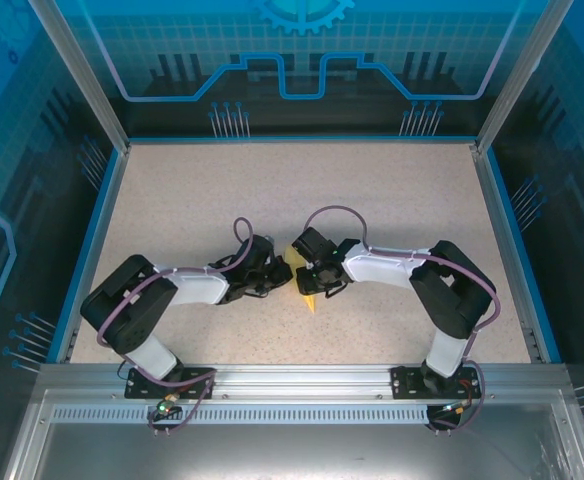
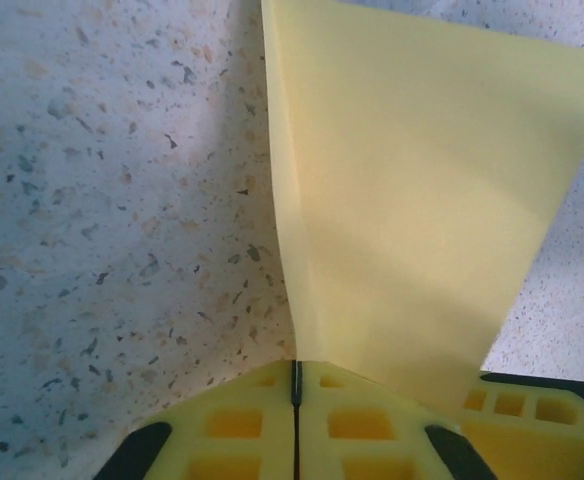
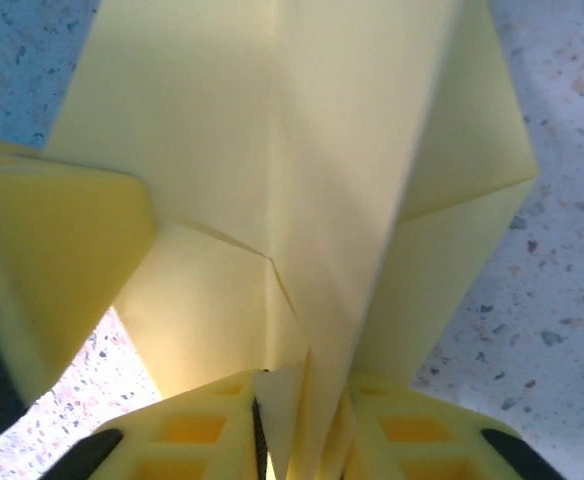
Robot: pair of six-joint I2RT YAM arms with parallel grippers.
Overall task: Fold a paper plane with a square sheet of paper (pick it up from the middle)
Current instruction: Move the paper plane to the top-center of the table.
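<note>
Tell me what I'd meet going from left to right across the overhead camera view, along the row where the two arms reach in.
left table rim → left arm → folded yellow paper → right arm → right table rim

- You have the paper (image 2: pixel 402 200) at the middle of the surface (image 1: pixel 392 200), slightly toward its front edge.
- The left gripper (image 2: pixel 295 385) meets the paper from the left, and the right gripper (image 3: pixel 307 390) from the right.
- The paper sits pinched in the left gripper and between the parted fingers of the right one; the grippers are just beside each other.
</note>
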